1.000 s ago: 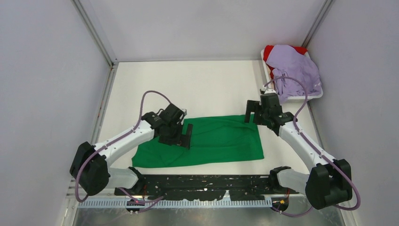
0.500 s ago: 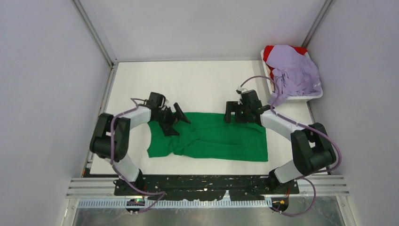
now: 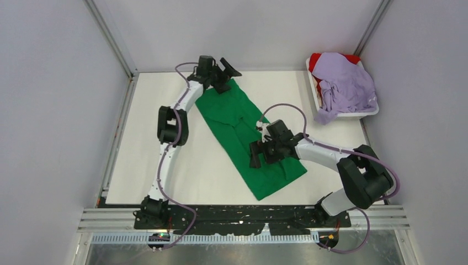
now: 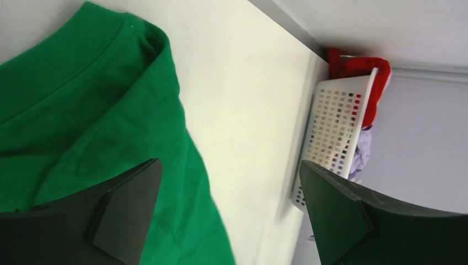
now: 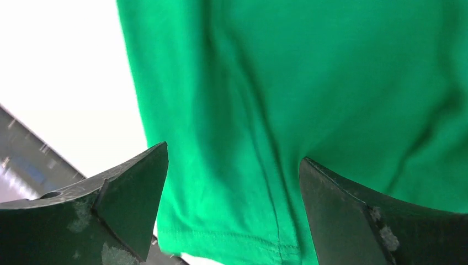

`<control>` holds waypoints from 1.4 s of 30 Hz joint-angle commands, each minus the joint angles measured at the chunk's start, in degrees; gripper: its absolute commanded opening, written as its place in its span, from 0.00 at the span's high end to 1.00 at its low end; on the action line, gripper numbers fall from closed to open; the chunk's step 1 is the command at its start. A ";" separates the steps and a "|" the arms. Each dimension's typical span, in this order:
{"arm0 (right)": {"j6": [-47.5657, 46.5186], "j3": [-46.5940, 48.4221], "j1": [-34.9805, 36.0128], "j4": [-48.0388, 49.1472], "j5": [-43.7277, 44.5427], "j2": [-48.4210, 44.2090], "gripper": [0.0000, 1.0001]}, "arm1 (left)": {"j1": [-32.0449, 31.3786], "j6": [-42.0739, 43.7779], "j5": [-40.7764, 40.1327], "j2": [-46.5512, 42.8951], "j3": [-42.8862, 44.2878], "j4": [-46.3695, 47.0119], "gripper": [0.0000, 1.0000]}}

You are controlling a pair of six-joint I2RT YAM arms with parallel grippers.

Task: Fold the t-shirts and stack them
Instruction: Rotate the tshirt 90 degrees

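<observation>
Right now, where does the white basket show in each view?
Top external: the basket is at the upper right, in the far right corner.
Left wrist: right of centre, the basket's mesh side showing.
Right wrist: not in it.
Shared landmark: the green shirt, seen in all three.

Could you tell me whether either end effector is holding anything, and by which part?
Nothing held: left end effector and right end effector are open above the green t-shirt.

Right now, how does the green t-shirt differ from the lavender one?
The green t-shirt lies spread out on the table, a long diagonal strip; the lavender t-shirt sits bunched in the white tray. Green is alone; lavender rests on the red t-shirt. Both are plain cloth.
</observation>
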 commanded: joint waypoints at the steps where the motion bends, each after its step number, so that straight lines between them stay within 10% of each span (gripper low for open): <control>1: -1.16 -1.56 7.02 0.48 -16.08 -0.59 0.05 | -3.32 -16.19 4.79 8.95 2.71 14.32 0.00; 24: -2.97 19.00 18.23 9.12 -26.06 21.93 0.05 | -8.99 -18.49 -3.58 12.85 8.90 28.05 0.00; 34: 0.03 16.09 17.98 4.61 -4.35 5.50 0.05 | -10.42 -13.96 -0.64 6.00 9.07 29.16 0.00; 42: 5.67 1.97 14.18 3.78 11.31 -16.23 0.05 | -11.04 -0.04 12.97 -20.59 -11.93 24.63 0.00</control>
